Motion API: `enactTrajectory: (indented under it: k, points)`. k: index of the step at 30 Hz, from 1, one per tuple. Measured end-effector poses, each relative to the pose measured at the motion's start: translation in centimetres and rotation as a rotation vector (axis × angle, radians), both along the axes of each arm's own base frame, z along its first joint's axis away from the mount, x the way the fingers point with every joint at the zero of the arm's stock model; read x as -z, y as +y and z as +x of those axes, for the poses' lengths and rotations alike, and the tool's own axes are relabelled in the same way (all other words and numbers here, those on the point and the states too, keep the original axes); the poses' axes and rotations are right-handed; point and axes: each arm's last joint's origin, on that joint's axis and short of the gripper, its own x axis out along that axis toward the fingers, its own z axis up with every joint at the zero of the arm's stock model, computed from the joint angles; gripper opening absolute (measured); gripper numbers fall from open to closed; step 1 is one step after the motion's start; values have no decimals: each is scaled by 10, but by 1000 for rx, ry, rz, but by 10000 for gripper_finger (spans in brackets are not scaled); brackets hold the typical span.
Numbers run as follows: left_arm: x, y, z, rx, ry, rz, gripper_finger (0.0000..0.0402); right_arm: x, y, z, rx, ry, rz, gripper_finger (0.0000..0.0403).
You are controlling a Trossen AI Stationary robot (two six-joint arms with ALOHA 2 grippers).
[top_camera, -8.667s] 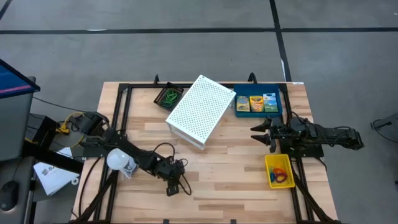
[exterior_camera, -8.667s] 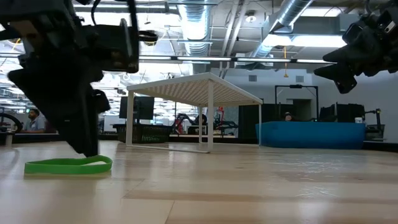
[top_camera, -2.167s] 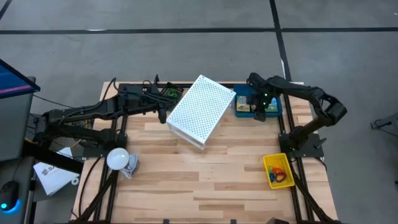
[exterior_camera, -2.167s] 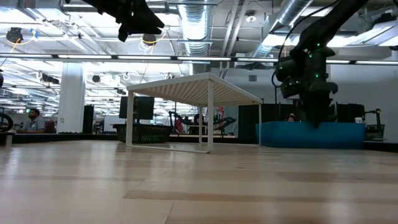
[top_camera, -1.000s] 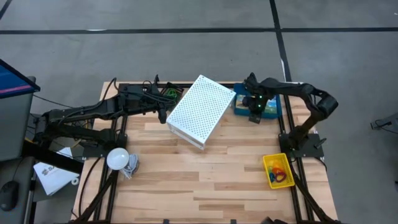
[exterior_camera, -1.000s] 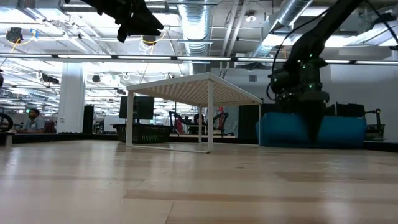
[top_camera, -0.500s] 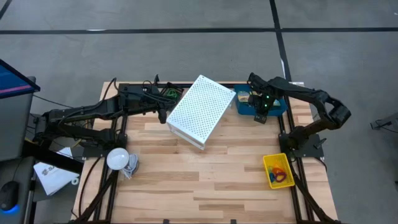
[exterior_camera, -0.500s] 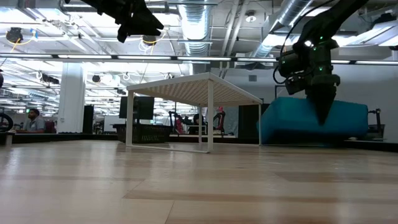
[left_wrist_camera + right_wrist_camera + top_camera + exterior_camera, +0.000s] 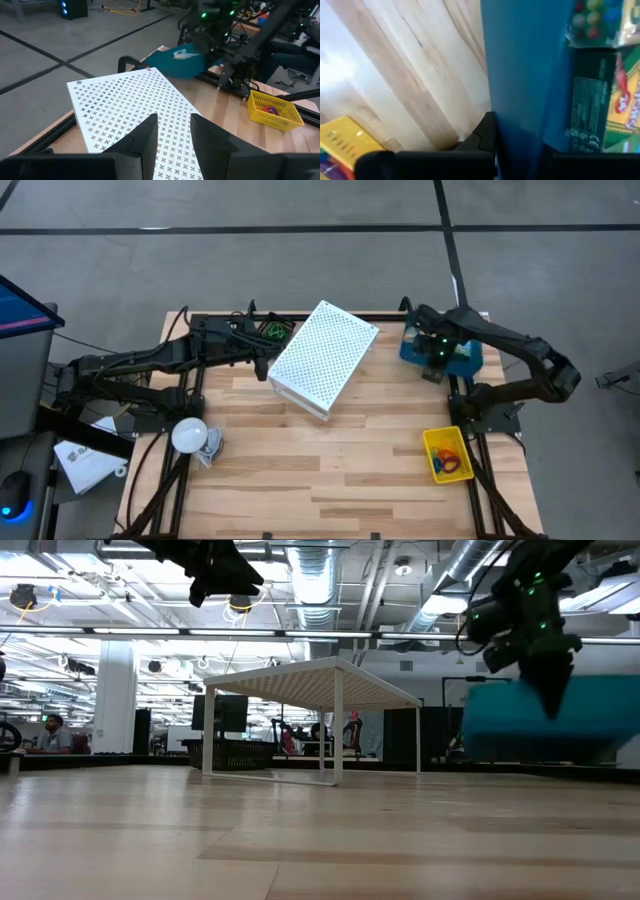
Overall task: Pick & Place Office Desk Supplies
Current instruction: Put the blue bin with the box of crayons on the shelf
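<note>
While the high view sets the blue tray at about two o'clock on the table, under the right end effector, only the low view shows that tray hanging clear of the tabletop below the dark fingers. The right wrist view adds what neither gives: the end effector is clenched on the tray's blue wall, and crayon packs lie inside, tipped with it. From above, the tray reads as tilted and its contents are hidden by the arm.

At about four o'clock sits the yellow mesh tray, with coloured loops in it; the left wrist view catches it too.

A white perforated riser stands near the middle, toward twelve o'clock. The left end effector hovers at its ten o'clock edge, above it, fingers parted with nothing between them, as the left wrist view shows. Behind it, a black mesh tray holds a green rubber band that is seen only from above.

A white round bulb-like object rests at eight o'clock.
</note>
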Motion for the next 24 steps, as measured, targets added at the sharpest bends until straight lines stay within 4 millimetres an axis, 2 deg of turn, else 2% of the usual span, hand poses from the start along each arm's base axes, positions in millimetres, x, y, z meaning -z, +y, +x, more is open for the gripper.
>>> enactTrajectory:
  k: [7,12,17,24]
  points:
    - [0,0,0,-1,-3,-5,111,-18,14,-16,86,-20,-78,1]
    - [0,0,0,-5,-9,-21,111,-38,17,-17,119,-79,-113,1]
    - [0,-3,1,7,-9,-21,111,-66,14,-6,144,-106,-155,1]
    - [0,-5,1,17,-8,-21,111,-104,2,21,142,-105,-160,0]
